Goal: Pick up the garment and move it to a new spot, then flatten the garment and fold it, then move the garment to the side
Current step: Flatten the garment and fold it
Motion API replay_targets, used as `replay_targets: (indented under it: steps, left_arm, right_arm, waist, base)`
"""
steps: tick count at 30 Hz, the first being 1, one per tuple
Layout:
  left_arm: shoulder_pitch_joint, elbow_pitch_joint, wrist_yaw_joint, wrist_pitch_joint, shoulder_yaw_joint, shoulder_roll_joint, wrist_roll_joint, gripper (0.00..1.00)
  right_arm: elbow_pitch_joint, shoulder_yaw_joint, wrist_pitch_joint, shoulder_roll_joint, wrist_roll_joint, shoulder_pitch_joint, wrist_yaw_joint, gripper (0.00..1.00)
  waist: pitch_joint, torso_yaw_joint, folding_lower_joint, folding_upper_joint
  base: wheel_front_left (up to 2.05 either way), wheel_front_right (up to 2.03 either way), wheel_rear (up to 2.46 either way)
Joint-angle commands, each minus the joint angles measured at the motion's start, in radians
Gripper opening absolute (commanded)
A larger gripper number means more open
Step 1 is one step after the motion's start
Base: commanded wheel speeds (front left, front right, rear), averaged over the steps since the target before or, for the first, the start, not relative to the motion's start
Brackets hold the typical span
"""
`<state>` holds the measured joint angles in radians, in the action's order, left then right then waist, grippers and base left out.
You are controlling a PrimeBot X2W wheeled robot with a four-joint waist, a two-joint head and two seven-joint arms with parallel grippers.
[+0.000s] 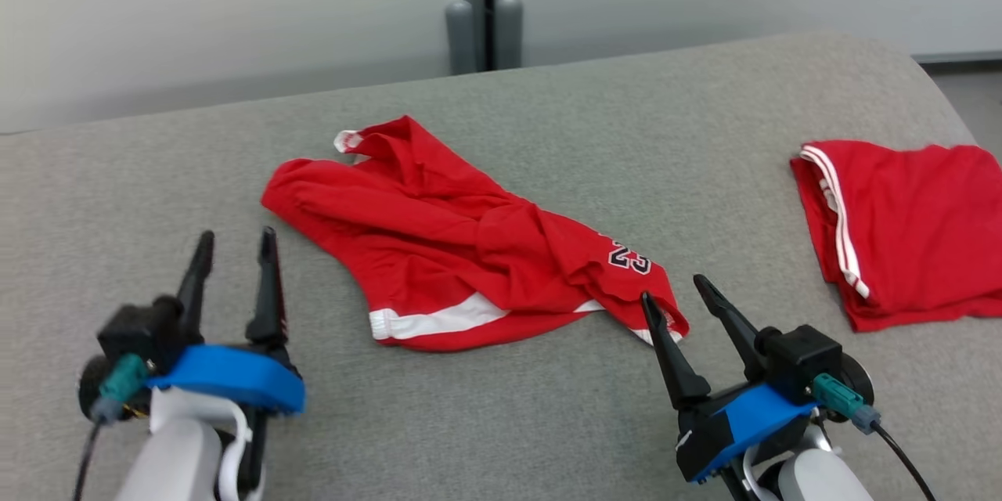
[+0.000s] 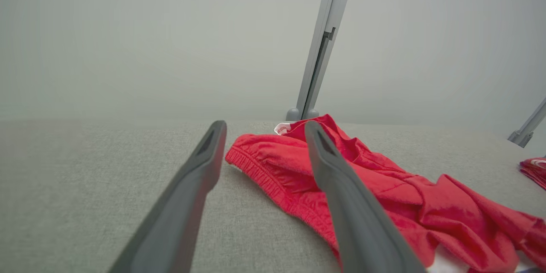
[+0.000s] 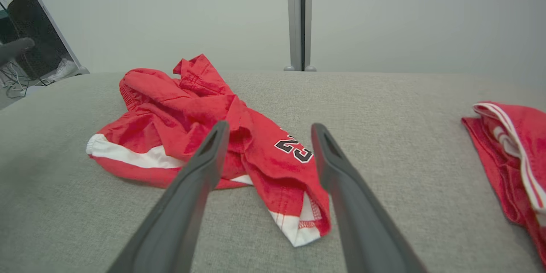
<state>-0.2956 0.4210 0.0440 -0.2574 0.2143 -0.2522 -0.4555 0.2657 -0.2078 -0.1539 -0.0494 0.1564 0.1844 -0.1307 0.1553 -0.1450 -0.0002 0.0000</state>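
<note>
Right pincer [image 1: 672, 287] spread | garment [image 1: 462, 250] crumpled | print [image 1: 630, 257] reads 23

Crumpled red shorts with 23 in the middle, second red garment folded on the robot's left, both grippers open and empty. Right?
No: the folded red garment lies on the robot's right, not its left; the head view shows it. The rest holds: crumpled red shorts with 23 in the middle, left gripper and right gripper open and empty.

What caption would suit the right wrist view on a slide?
Open right pincer aimed at crumpled red shorts on grey cushion, second red garment at right.
</note>
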Motion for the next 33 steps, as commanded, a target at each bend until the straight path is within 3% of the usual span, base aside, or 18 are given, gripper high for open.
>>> replay_targets:
  steps: [1, 7, 15, 24, 25, 26, 27, 28, 29, 33]
  left_arm:
    - [0.044, -0.034, 0.000, -0.006, 0.004, 0.017, 0.014, 1.00]
    - [0.183, -0.182, -0.019, -0.008, -0.062, 0.089, 0.075, 1.00]
    - [0.229, -0.216, 0.002, -0.008, -0.083, 0.129, 0.133, 1.00]
    - [0.179, -0.204, 0.029, -0.008, -0.095, 0.150, 0.165, 1.00]
    - [0.173, -0.201, 0.033, -0.008, -0.096, 0.152, 0.166, 1.00]
    - [0.167, -0.198, 0.035, -0.008, -0.096, 0.153, 0.167, 1.00]
    - [0.162, -0.197, 0.036, -0.008, -0.097, 0.155, 0.170, 1.00]
    - [0.157, -0.196, 0.039, -0.008, -0.097, 0.157, 0.173, 1.00]
    - [0.154, -0.195, 0.042, -0.008, -0.098, 0.158, 0.176, 1.00]
    - [0.142, -0.190, 0.050, -0.009, -0.097, 0.164, 0.185, 1.00]
  right_arm:
    - [-0.005, 0.009, 0.011, -0.002, -0.008, -0.016, 0.000, 1.00]
    - [-0.016, 0.039, 0.042, -0.005, -0.021, -0.054, 0.000, 1.00]
    - [0.017, 0.035, 0.153, -0.021, -0.015, 0.003, 0.000, 1.00]
    - [0.204, -0.004, 0.294, -0.062, -0.001, 0.214, 0.000, 1.00]
    - [0.230, -0.006, 0.304, -0.067, -0.005, 0.235, 0.000, 0.95]
    - [0.253, -0.012, 0.311, -0.071, -0.007, 0.253, 0.000, 0.72]
    - [0.274, -0.019, 0.315, -0.072, -0.006, 0.271, 0.000, 0.30]
    - [0.294, -0.027, 0.316, -0.073, -0.001, 0.288, 0.000, 0.08]
    - [0.311, -0.034, 0.316, -0.075, 0.003, 0.301, 0.000, 0.00]
    - [0.344, -0.009, 0.269, -0.085, 0.036, 0.360, 0.000, 0.00]
  waist:
    - [-0.009, 0.016, 0.0002, 0.0000]
    - [-0.049, 0.072, 0.0002, 0.0000]
    - [-0.038, 0.125, 0.0002, 0.0000]
    - [0.028, 0.167, 0.0002, 0.0000]
    - [0.035, 0.172, 0.0002, 0.0000]
    - [0.041, 0.175, 0.0002, 0.0000]
    - [0.047, 0.178, 0.0002, 0.0000]
    - [0.052, 0.181, 0.0002, 0.0000]
    - [0.056, 0.184, 0.0002, 0.0000]
    - [0.067, 0.196, 0.0002, 0.0000]
  base:
    - [0.00, 0.00, 0.00]
    - [0.00, 0.00, 0.00]
    - [0.00, 0.00, 0.00]
    - [0.00, 0.00, 0.00]
    - [0.00, 0.00, 0.00]
    - [0.00, 0.00, 0.00]
    - [0.00, 0.00, 0.00]
    - [0.00, 0.00, 0.00]
    - [0.00, 0.00, 0.00]
    - [0.00, 0.00, 0.00]
